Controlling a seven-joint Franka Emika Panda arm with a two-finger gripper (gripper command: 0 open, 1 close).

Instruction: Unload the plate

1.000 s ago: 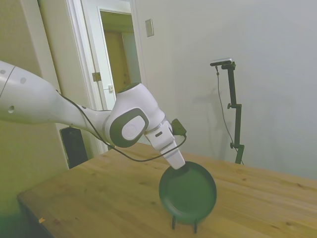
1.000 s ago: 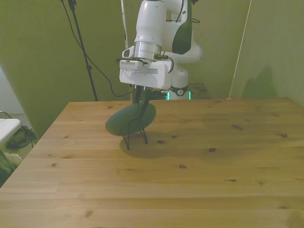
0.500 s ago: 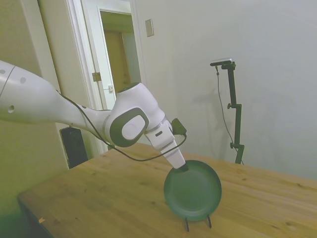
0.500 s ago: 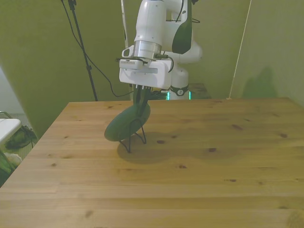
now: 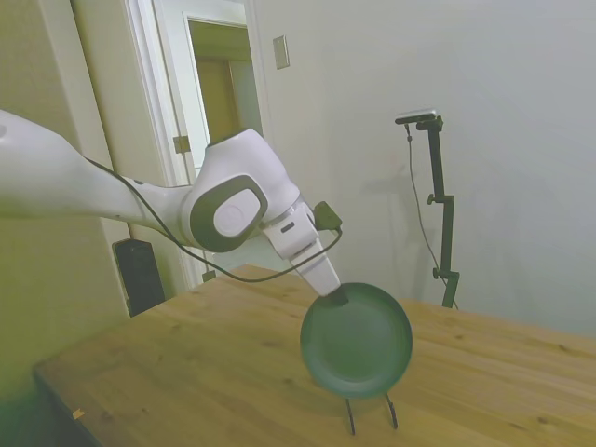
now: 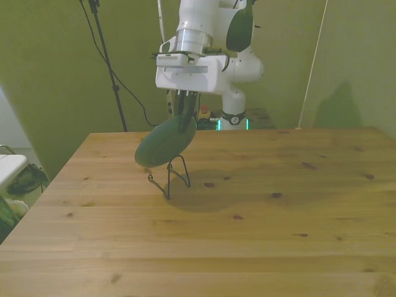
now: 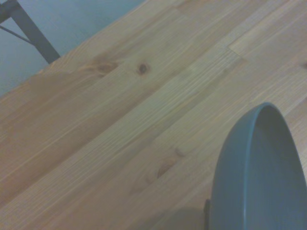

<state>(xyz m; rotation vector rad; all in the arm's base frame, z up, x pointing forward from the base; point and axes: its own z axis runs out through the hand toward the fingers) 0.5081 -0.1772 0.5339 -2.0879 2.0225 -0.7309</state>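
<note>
From the side, one plate [image 5: 357, 342] hangs on edge just above the one wire stand [image 5: 370, 412], clear of the tabletop [image 5: 186, 363]. The single white arm [image 5: 112, 191] reaches in from the left and slopes down, its jaws [image 5: 335, 298] pinching the plate's upper rim. From the front, the plate [image 6: 164, 143] tilts toward the front view's left above the stand [image 6: 169, 179], near the far edge, the wrist pointing down at a slant. At the wrist, the plate's rim [image 7: 259, 177] curves over bare wood planks.
</note>
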